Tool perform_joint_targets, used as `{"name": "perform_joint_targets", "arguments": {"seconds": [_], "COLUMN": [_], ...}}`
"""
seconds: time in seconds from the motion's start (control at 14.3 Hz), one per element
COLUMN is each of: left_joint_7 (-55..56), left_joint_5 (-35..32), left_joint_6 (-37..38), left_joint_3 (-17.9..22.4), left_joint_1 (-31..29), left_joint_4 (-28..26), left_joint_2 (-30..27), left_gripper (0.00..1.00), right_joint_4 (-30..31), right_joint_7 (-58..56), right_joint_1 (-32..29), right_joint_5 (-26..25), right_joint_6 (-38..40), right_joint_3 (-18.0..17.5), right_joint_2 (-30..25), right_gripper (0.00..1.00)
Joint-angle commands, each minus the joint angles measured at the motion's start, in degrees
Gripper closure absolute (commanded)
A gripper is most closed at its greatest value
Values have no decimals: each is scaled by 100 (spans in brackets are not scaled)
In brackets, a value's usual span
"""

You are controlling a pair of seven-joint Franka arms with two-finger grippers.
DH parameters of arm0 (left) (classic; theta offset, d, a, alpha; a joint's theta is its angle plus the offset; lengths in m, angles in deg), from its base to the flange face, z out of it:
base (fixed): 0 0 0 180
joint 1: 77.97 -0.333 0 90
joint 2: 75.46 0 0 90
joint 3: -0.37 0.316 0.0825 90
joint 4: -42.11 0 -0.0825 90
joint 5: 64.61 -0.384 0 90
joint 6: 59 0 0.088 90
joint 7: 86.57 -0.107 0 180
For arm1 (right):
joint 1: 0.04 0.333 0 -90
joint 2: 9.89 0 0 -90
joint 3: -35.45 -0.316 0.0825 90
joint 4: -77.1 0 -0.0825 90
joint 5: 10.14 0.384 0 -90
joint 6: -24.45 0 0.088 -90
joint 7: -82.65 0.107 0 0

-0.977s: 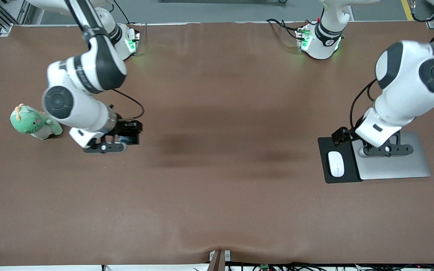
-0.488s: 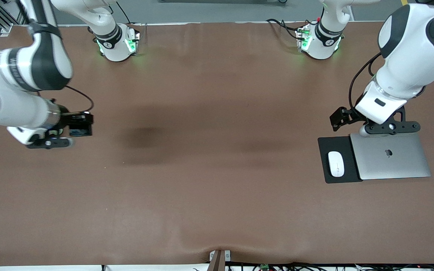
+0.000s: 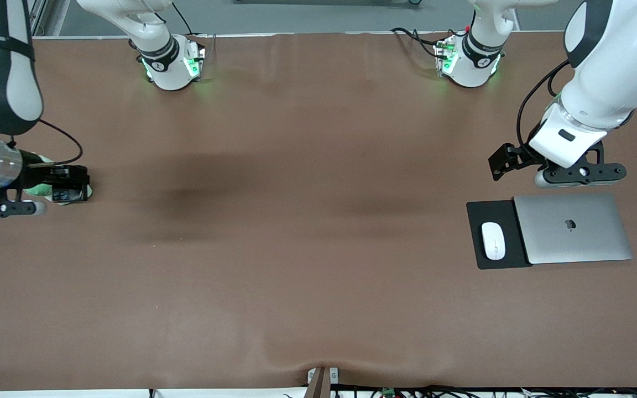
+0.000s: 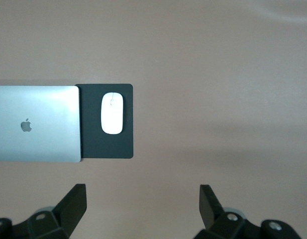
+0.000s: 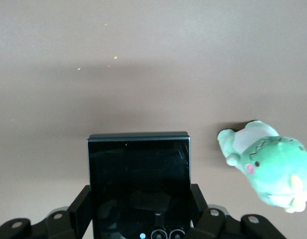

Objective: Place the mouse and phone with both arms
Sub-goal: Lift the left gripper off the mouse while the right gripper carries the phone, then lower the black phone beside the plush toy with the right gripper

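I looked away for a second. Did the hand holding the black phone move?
Yes. The right gripper, shut on the phone, has swung toward the right arm's end of the table, farther from the laptop, and now hangs by the green plush toy.

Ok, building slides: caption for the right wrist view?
Right gripper holds the black phone above the brown table, green plush dinosaur nearby.

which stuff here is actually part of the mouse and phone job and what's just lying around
Part of the job:
- mouse, on the black mat
- phone, held in the right gripper
- left gripper, open, above the laptop

Lying about:
- laptop
- green plush toy
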Motion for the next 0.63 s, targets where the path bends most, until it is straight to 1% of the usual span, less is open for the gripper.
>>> {"name": "perform_joint_targets", "arguments": {"seconds": [0.0,0.07,0.28,0.42,0.56], "left_joint_7": [-30,-30,-30,-39,-30], "left_joint_5": [122,122,122,122,122], "left_joint_6": [116,116,116,116,116], "left_joint_3": [-20,-20,-11,-11,-11], "left_joint_1": [-49,-49,-49,-49,-49], "left_joint_4": [30,30,30,30,30], "left_joint_2": [-67,-67,-67,-67,-67], "left_gripper": [0,0,0,0,0], "right_joint_4": [318,502,1047,1433,1934], "right_joint_7": [-401,-569,-579,-579,-571], "right_joint_1": [-326,-449,-477,-451,-450], "right_joint_5": [-41,-6,30,283,302], "right_joint_6": [-393,-621,-1298,-1658,-2115], "right_joint_3": [-121,-129,-129,-129,-129], "right_joint_2": [-135,-135,-161,-187,-249], "right_gripper": [100,100,100,100,100]}}
